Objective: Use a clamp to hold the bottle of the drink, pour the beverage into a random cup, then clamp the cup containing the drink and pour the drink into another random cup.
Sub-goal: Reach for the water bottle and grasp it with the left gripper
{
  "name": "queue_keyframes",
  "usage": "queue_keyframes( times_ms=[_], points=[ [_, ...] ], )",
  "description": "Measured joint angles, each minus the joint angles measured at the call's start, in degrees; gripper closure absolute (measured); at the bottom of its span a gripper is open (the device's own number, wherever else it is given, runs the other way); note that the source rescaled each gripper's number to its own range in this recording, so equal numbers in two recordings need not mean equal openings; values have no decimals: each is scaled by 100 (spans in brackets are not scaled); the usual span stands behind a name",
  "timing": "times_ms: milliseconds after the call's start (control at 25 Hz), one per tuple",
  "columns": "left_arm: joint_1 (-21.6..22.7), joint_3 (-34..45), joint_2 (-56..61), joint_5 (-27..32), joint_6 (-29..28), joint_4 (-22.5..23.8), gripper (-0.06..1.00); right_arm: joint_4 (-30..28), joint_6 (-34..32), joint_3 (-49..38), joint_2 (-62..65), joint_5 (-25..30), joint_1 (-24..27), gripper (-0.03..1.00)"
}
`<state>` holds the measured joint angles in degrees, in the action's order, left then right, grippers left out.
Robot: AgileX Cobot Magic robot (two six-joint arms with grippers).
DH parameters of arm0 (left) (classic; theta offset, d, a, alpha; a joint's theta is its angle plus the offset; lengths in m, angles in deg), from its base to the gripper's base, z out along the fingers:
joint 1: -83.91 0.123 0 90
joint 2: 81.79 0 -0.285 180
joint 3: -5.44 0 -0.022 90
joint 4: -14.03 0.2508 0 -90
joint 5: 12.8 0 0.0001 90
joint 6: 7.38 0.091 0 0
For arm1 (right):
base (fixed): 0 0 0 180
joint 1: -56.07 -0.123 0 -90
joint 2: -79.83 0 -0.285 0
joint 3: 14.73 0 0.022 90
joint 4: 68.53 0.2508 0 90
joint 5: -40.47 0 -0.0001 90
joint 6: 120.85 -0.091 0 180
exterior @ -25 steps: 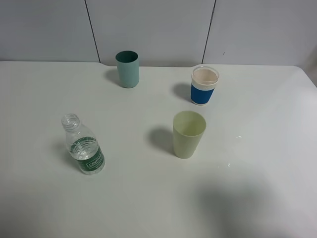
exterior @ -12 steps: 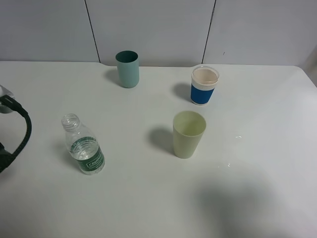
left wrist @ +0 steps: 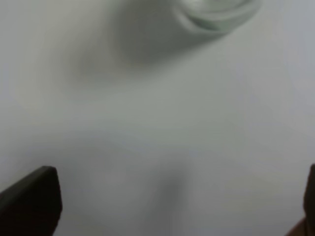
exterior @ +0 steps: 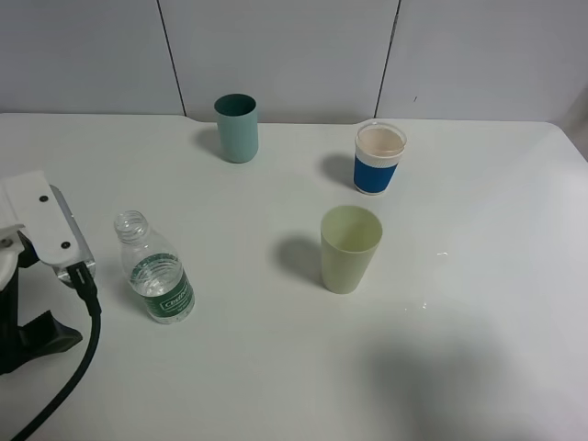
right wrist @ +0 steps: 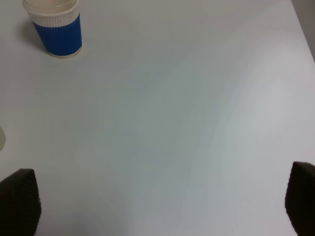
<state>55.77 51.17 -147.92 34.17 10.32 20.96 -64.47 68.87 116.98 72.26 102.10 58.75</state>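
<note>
Left arm [exterior: 41,225] low, left fingers [left wrist: 29,202] spread wide, right fingers [right wrist: 19,202] spread wide

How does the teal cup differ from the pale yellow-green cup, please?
Colour: the teal cup is dark blue-green, the pale yellow-green cup much lighter. Shape: the teal cup is straight-sided, the pale yellow-green cup tapers toward its base. Place: the teal cup stands at the back, the pale yellow-green cup nearer the middle. Both stand upright and open-topped on the white table.

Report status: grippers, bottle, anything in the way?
Left gripper open, near bottle, not touching. Right gripper open, empty. Bottle upright, uncapped. Nothing between left gripper and bottle.
</note>
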Motion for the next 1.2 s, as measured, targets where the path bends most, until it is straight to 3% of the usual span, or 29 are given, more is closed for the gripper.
queue_keyframes(
  times_ms=[160,200,320,560,680,920,1200],
  points=[
    [-23,509,-17,-803,478,-258,-6,0,0,0,0,0,0,-3],
    [-23,509,-17,-803,478,-258,-6,0,0,0,0,0,0,-3],
    [-23,1102,-17,-2149,559,-234,-6,0,0,0,0,0,0,-3],
    [-23,1668,-37,-3108,566,-286,-6,0,0,0,0,0,0,-3],
    [-23,2132,-49,-3910,537,-397,-6,0,0,0,0,0,0,-3],
    [-23,2144,-49,-4038,399,-487,-6,0,0,0,0,0,0,-3],
    [-23,2144,-629,-4357,-497,-693,-6,0,0,0,0,0,0,-3]
  ],
)
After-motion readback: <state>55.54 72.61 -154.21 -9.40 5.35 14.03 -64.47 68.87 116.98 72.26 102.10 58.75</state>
